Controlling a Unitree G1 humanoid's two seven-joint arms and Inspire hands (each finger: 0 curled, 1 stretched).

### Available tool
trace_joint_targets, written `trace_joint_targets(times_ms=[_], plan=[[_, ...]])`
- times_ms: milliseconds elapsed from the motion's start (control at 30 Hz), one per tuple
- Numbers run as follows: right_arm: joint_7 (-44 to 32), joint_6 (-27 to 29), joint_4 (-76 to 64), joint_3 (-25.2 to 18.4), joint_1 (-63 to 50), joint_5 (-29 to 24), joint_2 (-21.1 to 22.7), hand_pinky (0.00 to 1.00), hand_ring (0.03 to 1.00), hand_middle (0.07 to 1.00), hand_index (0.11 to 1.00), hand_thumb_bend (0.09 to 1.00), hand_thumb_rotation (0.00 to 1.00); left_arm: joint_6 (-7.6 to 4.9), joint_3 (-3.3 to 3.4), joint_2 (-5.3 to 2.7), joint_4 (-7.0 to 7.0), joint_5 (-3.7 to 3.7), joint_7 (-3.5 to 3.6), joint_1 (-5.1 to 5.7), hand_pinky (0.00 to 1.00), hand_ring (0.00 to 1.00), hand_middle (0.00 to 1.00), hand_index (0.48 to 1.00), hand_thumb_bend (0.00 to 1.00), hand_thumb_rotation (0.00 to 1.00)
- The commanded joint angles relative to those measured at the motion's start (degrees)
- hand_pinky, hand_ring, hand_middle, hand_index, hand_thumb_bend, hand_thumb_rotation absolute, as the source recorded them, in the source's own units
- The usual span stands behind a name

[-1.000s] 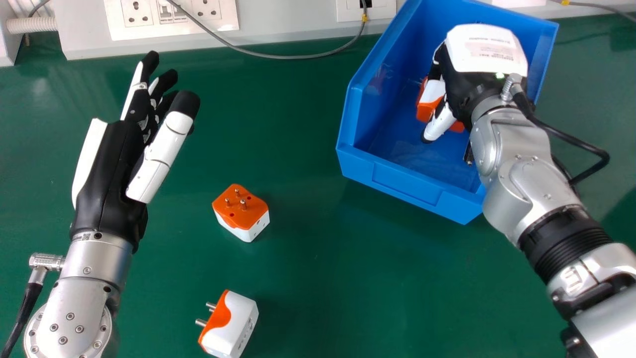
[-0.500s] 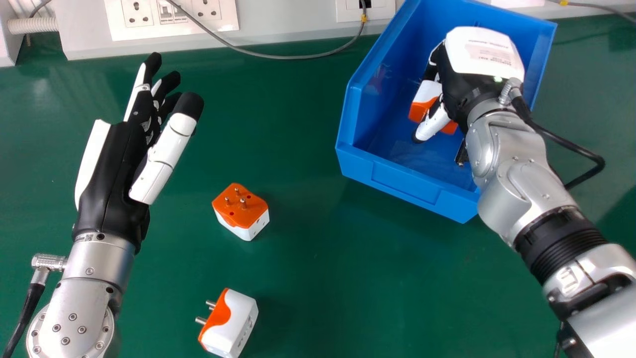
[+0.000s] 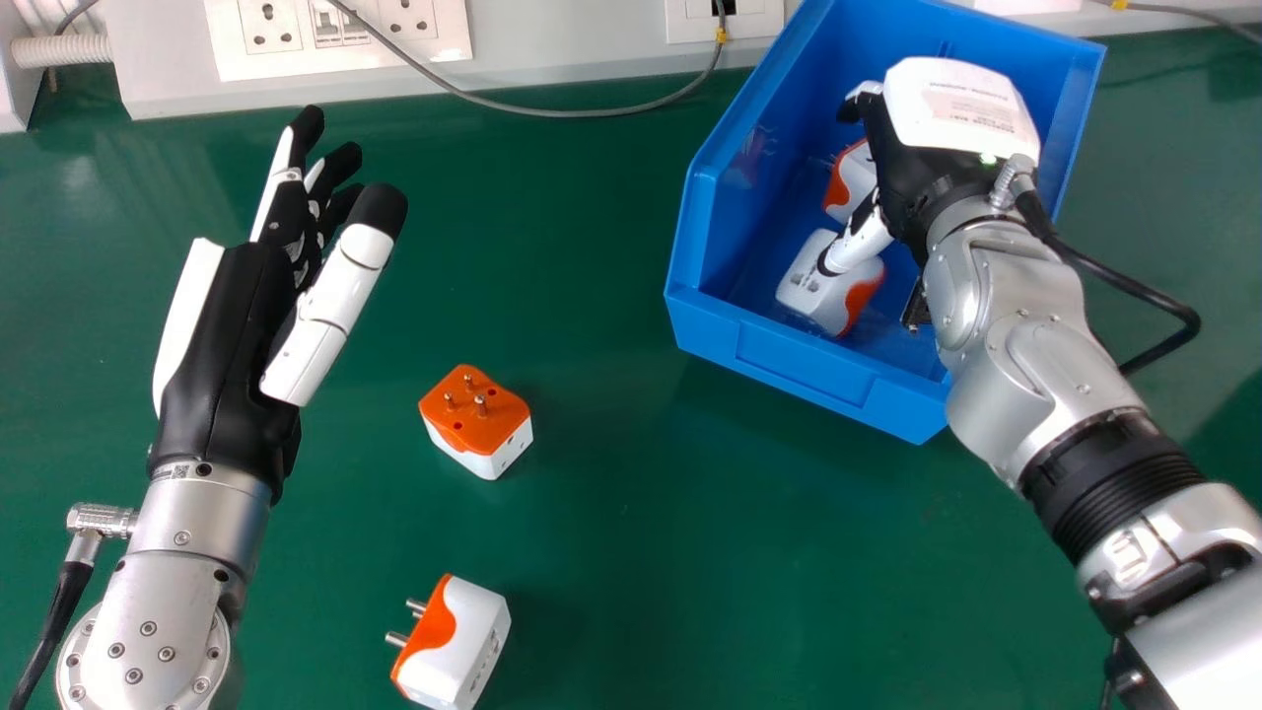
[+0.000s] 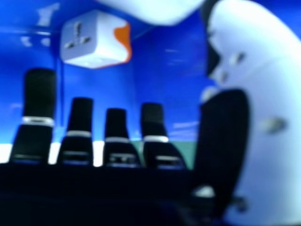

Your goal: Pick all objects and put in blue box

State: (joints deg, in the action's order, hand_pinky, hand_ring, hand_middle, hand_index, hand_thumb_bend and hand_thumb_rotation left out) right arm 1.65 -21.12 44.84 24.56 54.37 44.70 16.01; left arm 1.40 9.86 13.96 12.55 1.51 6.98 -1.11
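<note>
Toward the far edge of the green tabletop [image 3: 641, 552] stood the blue box [image 3: 808, 365], where the release step seemed under way; next, the right hand [image 3: 917, 177] needed to rise clear before fetching more. It was spread, fingers extended, its thumb over the nearer boxed adapter [image 3: 813, 286] (touching or not, I couldn't tell), with the farther boxed adapter [image 3: 854, 182] beyond. Left of the box lay the pins-up adapter [image 3: 478, 424] and, toward the near edge, the sideways adapter [image 3: 463, 646].
</note>
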Motion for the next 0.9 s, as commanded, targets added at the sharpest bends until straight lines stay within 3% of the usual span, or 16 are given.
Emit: trace_joint_targets(times_ms=[0, 433, 700, 767, 867], plan=[[0.3, -0.1, -1.3, 0.2, 2.1, 0.3, 0.6, 0.62, 0.898, 0.951, 0.884, 0.552, 0.00, -0.01, -0.09, -0.25, 1.65, -0.40, -0.70, -0.31, 0.83, 0.94, 0.96, 0.998, 0.73, 0.86], [-0.3, -0.7, -5.7, -1.0, 0.6, -1.0, 1.2, 0.66, 0.914, 0.977, 0.900, 0.578, 0.00, 0.40, -0.42, -0.31, 1.82, -0.39, -0.99, -0.60, 0.83, 0.94, 0.96, 1.000, 0.74, 0.86], [-3.0, -5.3, -17.1, -2.5, -2.8, -1.7, 1.4, 0.62, 0.909, 0.978, 0.902, 0.551, 0.00, 0.33, -0.67, -0.21, 1.70, -0.38, -0.87, -0.91, 0.84, 0.94, 0.96, 1.000, 0.74, 0.86], [-4.1, -7.4, -21.6, -2.7, -4.3, -1.1, 1.4, 0.55, 0.908, 0.980, 0.904, 0.506, 0.00, 0.39, -0.67, -0.13, 1.78, -0.42, -0.84, -0.94, 0.84, 0.95, 0.96, 1.000, 0.73, 0.86], [-6.3, -10.8, -29.4, -2.1, -6.9, 1.0, 1.9, 0.53, 0.905, 0.980, 0.905, 0.489, 0.00, 0.22, -0.56, 0.12, 1.29, -0.34, -0.62, -1.24, 0.84, 0.95, 0.96, 1.000, 0.73, 0.86]])
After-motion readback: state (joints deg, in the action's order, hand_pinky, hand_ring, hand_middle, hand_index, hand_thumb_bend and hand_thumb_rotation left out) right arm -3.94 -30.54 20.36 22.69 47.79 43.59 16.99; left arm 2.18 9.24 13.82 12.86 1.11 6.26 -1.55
